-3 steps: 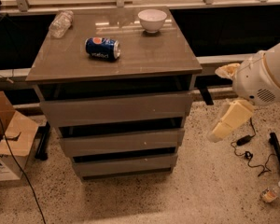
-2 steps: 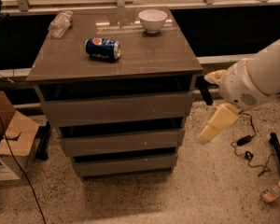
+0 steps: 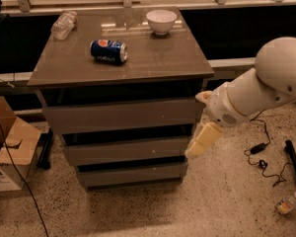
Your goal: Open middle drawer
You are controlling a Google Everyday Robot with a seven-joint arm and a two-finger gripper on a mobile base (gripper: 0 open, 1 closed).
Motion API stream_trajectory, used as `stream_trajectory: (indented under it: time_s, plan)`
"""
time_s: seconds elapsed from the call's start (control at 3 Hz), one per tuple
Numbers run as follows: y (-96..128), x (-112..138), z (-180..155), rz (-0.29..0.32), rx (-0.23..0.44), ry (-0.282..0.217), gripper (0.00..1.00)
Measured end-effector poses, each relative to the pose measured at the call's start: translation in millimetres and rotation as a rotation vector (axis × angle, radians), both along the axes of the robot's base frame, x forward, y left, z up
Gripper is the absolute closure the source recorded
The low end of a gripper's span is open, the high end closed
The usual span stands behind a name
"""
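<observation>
The middle drawer [image 3: 128,151] is a grey-brown flat front with no handle, set between a taller top drawer [image 3: 121,115] and a shorter bottom drawer [image 3: 133,174]. All three look shut, with dark gaps above each. My gripper [image 3: 201,120] is at the cabinet's right edge, at the height of the top and middle drawers. It is open and empty. One cream finger [image 3: 203,140] hangs by the right end of the middle drawer. The other finger [image 3: 203,97] is by the top drawer's right end.
On the cabinet top [image 3: 153,58] lie a blue soda can [image 3: 108,51], a white bowl [image 3: 161,21] and a clear plastic bottle [image 3: 64,24]. Cardboard boxes [image 3: 10,147] stand at the left. Cables [image 3: 261,154] and a small bottle [image 3: 286,204] lie on the floor at the right.
My arm has moved left, from well right of the cabinet to its right edge. The drawers and the things on top have not moved.
</observation>
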State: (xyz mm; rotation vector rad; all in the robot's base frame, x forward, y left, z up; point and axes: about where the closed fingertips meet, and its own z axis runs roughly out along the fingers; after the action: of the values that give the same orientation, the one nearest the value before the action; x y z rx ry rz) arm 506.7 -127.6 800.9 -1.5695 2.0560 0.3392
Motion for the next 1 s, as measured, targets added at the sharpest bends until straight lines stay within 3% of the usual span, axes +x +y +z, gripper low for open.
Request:
stream_trajectory:
  time_s: [0.67,1.0]
  plan:
    - [22,25,-81,-0.021,0.111,0.043,0.0]
    - [23,28,-90,-0.027,0.12,0.05,0.0]
